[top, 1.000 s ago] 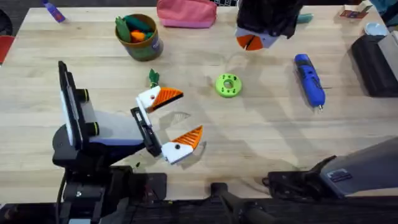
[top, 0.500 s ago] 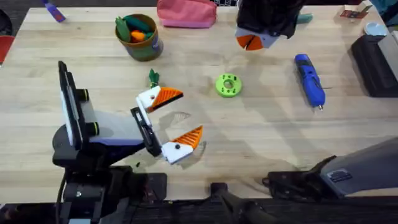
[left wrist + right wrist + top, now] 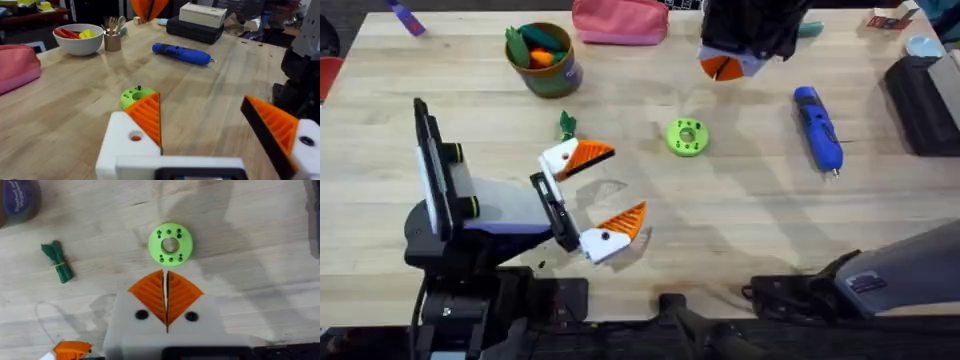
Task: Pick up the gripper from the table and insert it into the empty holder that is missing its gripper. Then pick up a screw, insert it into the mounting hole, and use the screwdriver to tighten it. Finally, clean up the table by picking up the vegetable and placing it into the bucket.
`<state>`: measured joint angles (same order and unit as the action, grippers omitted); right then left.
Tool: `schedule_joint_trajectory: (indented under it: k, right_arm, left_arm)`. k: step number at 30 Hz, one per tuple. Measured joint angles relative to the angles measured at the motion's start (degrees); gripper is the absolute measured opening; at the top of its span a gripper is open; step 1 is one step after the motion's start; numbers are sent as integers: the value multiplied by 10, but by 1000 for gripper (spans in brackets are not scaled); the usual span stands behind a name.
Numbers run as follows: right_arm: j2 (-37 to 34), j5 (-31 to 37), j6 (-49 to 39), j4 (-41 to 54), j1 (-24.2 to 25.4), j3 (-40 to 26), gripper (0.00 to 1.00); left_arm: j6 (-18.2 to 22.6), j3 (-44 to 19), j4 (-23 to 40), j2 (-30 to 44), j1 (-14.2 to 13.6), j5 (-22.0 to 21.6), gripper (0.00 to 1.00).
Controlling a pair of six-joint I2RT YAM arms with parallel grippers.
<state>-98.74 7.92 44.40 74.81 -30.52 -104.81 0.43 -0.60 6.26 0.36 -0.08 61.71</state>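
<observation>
My left gripper (image 3: 625, 182) stands open low over the table's middle, both orange ribbed fingers in their white mounts and nothing between them (image 3: 199, 99). My right gripper (image 3: 723, 67) hangs high at the back, shut and empty (image 3: 165, 273), pointing down at a green disc (image 3: 170, 244). The dark green vegetable (image 3: 567, 125) lies on the wood just behind the left gripper's far finger (image 3: 57, 262). Farther back stands the green bucket (image 3: 552, 72), with toy vegetables in it. To the right lies the blue screwdriver (image 3: 817, 128) (image 3: 181, 53). One orange finger already sits in my left gripper's white mount with its screw hole still empty, and a black screw stands in the green disc.
The green disc (image 3: 686, 137) sits mid-table. A pink pouch (image 3: 620, 20) lies at the back edge and a black box (image 3: 920, 100) at the far right. A white bowl (image 3: 78, 39) and a small cup (image 3: 112, 41) stand beyond the pouch.
</observation>
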Motion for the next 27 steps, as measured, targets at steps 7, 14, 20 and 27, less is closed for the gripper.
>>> schedule_joint_trajectory:
  k: [7,14,20,27]
  right_arm:
    - [0,0,-70,-20,0,0,5]
    - [0,0,-125,-31,-2,0,5]
    - [0,0,-145,-31,-15,0,5]
    - [5,0,-201,-31,-43,0,5]
  left_arm:
    - [0,0,0,0,0,0,985]
    - [0,0,0,0,0,0,985]
    - [0,0,0,0,0,0,985]
    - [0,0,0,0,0,0,985]
